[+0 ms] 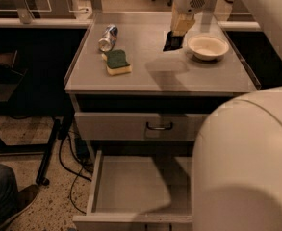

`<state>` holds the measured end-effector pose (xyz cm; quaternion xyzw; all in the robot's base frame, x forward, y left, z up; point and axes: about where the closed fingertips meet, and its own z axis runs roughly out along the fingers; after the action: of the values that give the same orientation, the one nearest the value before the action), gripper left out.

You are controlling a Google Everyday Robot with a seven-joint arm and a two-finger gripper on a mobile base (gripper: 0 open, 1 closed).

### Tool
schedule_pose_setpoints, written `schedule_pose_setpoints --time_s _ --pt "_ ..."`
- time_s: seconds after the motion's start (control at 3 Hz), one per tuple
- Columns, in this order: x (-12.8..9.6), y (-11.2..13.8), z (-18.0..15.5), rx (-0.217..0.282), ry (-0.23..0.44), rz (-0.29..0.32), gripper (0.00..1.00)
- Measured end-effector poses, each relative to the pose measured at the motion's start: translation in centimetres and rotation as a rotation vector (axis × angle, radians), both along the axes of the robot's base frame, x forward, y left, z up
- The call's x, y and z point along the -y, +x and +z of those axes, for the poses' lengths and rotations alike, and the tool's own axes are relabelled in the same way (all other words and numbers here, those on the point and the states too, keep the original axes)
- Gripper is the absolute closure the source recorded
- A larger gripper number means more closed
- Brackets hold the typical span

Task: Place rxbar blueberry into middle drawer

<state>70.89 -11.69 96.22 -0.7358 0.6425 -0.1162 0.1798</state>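
At the drawer cabinet, camera view.

M: Where was the bar?

K: Rxbar blueberry (172, 42), a small flat packet in a dark wrapper, hung in the shut gripper above the grey countertop (179, 76). It hung just beside the shallow white bowl (208, 47). The arm's pale gripper (182, 25) hung directly over the packet, at the wrapper. It was clenched on it.

M: Handling?

K: Judged light, thin and a little pliant, with a slick film skin. It was already pinched between the fingers. I'd keep that hold until it was over the drawer.

M: Edges and room?

K: Middle drawer (131, 186), wide, shallow, grey metal, stood pulled out low at the cabinet front with plain floor showing. Its right part was hidden behind the robot's big cream arm housing (246, 162). Above it sat the closed grey upper drawer with a dark curved handle (131, 125). I reckoned the carry would run forward over the countertop's front edge, then down past that closed front. The drawer walls were low, so a release from just above the floor should do. Green-and-yellow sponge (117, 61) and silver-and-blue can (108, 37) lay well apart from the bar, off that line. The bowl was the only close neighbour.
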Motion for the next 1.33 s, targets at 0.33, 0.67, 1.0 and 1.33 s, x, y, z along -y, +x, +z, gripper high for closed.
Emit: schedule_pose_setpoints --time_s 0.33,0.67,1.0,1.33 --pt "0.9 -5.5 0.1 -0.047 -0.008 -0.046 1.00" --pt "1.1 -5.7 0.1 -0.047 -0.002 -0.050 1.00" --pt "1.7 -6.8 0.3 -0.055 0.027 -0.067 1.00" --pt "3.2 -11.7 -1.1 -0.126 0.074 -0.139 1.00"
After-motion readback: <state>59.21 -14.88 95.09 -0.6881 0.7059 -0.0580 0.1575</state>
